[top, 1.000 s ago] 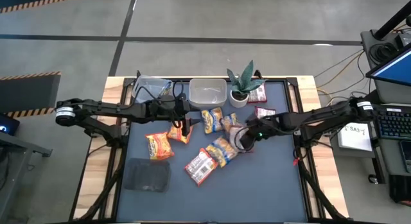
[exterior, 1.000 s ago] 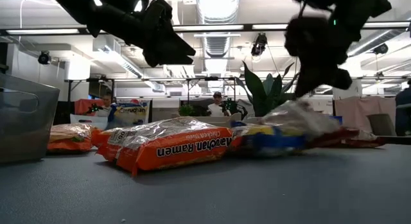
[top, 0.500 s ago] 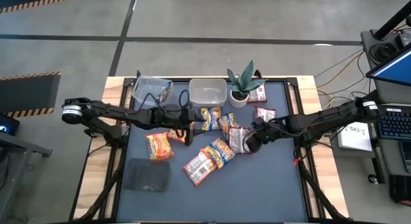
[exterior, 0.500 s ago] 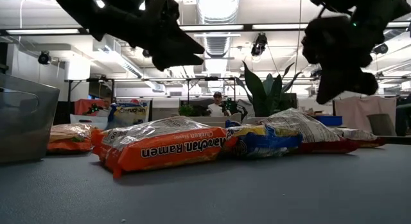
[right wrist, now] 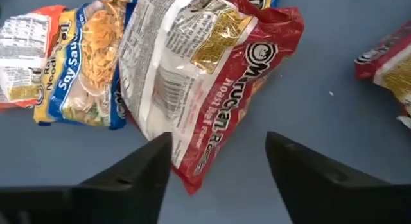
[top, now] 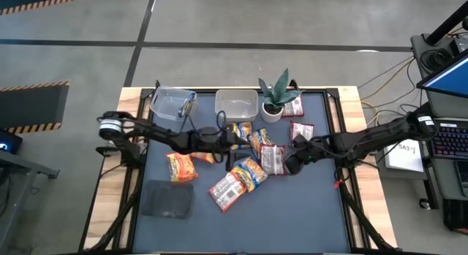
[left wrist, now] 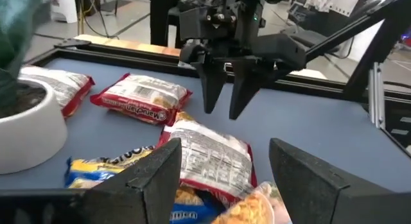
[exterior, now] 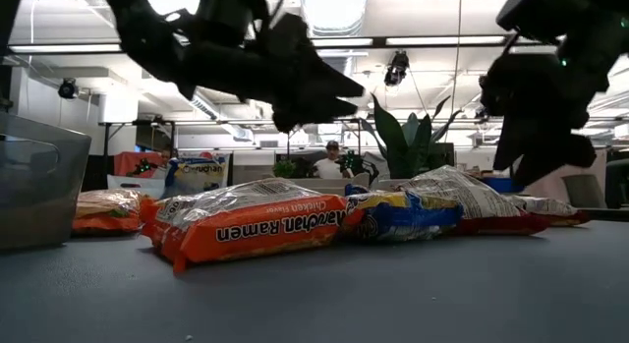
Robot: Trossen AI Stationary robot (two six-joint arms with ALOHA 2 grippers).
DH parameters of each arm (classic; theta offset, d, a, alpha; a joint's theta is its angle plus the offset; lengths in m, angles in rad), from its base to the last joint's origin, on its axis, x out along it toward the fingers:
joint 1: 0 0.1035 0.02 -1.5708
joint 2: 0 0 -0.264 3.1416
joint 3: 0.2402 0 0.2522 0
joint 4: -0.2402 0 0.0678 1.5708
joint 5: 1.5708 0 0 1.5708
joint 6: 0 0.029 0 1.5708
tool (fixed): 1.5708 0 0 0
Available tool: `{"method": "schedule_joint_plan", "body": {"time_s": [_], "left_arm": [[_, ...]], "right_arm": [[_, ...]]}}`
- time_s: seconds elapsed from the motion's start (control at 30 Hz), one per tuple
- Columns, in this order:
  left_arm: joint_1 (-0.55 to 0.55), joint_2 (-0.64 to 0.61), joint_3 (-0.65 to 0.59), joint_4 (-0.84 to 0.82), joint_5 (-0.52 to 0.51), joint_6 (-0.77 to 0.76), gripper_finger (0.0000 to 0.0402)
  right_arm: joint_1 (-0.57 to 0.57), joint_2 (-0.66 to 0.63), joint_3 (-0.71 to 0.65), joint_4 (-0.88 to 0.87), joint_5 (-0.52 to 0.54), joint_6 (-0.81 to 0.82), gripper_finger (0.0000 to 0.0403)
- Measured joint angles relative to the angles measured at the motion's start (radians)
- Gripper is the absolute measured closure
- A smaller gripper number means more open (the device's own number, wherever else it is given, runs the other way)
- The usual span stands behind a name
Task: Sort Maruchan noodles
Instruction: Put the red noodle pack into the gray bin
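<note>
Both arms have shifted since a second ago: my left arm has reached further toward the middle of the table (top: 314,211), and my right arm has pulled back off the pile. Largest on the dark mat are two clear tubs (top: 236,105) at the far edge, beside a potted plant (top: 276,94). Maruchan noodles (top: 248,156) lie scattered mid-table, orange, blue and red packets, some overlapping. My left gripper (top: 228,147) hovers over the pile, fingers apart, holding nothing. My right gripper (top: 292,161) sits just beside a red-and-white packet (right wrist: 199,76), open and empty. I judge the packets light, crinkly and slippery, with brittle noodles inside. I would pinch one across its short edges, gently.
</note>
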Motion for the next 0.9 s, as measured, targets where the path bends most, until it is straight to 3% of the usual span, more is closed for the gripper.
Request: {"method": "schedule_joint_plan", "body": {"time_s": [0.27, 0.57, 0.9], "left_arm": [[-0.008, 0.169, 0.137, 0.0, 0.074, 0.023, 0.0232], [-0.01, 0.318, 0.229, -0.001, 0.083, 0.022, 0.0388], [-0.011, 0.413, 0.284, -0.053, 0.106, -0.011, 0.0399]], "right_arm": [[0.0, -0.003, -0.113, 0.225, 0.006, -0.044, 0.0074], [-0.007, -0.002, -0.213, 0.401, 0.037, -0.067, 0.0049], [-0.045, -0.001, -0.289, 0.596, 0.038, -0.11, 0.0048]]}}
